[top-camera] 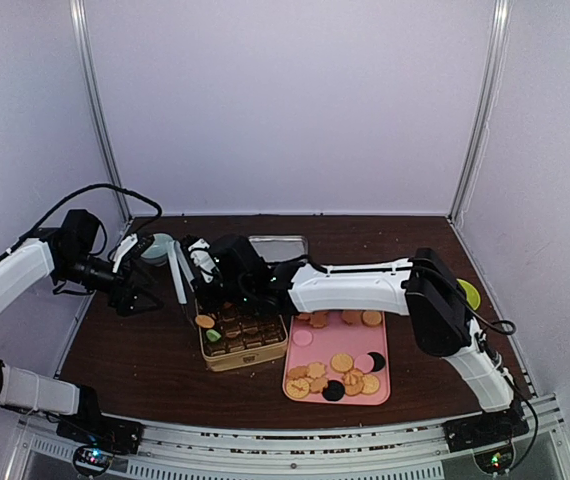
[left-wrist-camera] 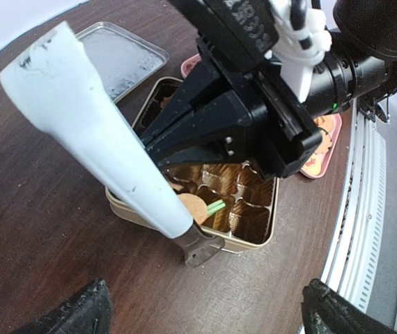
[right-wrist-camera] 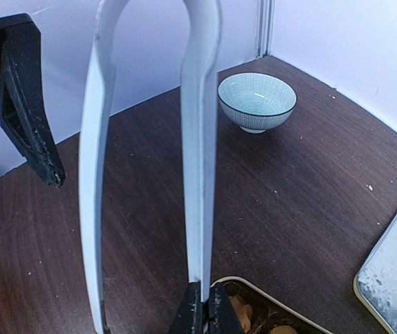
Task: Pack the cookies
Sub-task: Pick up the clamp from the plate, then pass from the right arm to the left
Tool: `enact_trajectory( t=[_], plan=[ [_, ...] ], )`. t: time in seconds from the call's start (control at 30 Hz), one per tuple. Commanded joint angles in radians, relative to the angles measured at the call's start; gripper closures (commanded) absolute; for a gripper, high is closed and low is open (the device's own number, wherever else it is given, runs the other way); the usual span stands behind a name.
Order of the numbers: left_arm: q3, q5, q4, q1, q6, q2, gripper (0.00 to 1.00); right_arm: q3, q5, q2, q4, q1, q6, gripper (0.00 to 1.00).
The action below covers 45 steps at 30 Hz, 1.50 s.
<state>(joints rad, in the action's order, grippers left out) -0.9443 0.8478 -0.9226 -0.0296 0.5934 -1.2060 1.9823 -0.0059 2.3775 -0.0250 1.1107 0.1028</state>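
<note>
Cookies [top-camera: 343, 362], mostly round and tan with a few pink and black ones, lie on a pink tray [top-camera: 382, 392]. More sit in the cups of a gold tin [top-camera: 247, 358], among them a tan cookie [left-wrist-camera: 193, 207] and a green one [left-wrist-camera: 216, 207]. My right gripper [right-wrist-camera: 206, 311] is shut on one arm of pale blue tongs [right-wrist-camera: 200, 139]; the other arm stands free. The tongs [left-wrist-camera: 94, 125] lean over the tin's left edge, one tip on the table beside it. My left gripper [left-wrist-camera: 202, 320] is open, empty, just left of the tongs [top-camera: 178, 275].
A blue-striped bowl [right-wrist-camera: 257, 101] stands at the back left. A metal lid [top-camera: 277, 245] lies behind the tin. A green round thing [top-camera: 468, 293] sits at the right edge behind my right arm. The cage walls close in left, right and back.
</note>
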Motion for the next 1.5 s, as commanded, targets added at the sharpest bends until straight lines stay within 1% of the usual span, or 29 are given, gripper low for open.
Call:
enact_trajectory(
  t=[0.0,0.13,0.37,0.7,1.07,1.47],
  plan=[
    [-0.004,0.0,-0.007,0.009,0.016,0.001,0.02,-0.046,0.042,-0.084,0.099,0.01,-0.001,1.0],
    [0.005,0.0,0.002,0.01,0.018,-0.015,0.02,-0.114,0.079,-0.129,0.166,0.024,-0.007,1.0],
    [-0.004,0.005,0.002,0.009,0.018,-0.022,0.02,-0.202,0.194,-0.193,0.271,0.059,-0.03,1.0],
    [-0.007,0.013,0.002,0.009,0.014,-0.019,0.02,-0.249,0.31,-0.221,0.331,0.094,-0.072,1.0],
    [-0.008,0.014,-0.005,0.009,0.005,0.005,0.02,-0.258,0.395,-0.216,0.372,0.119,-0.143,1.0],
    [-0.004,0.012,-0.021,0.009,0.01,0.012,0.02,-0.215,0.41,-0.192,0.381,0.112,-0.21,1.0]
  ],
)
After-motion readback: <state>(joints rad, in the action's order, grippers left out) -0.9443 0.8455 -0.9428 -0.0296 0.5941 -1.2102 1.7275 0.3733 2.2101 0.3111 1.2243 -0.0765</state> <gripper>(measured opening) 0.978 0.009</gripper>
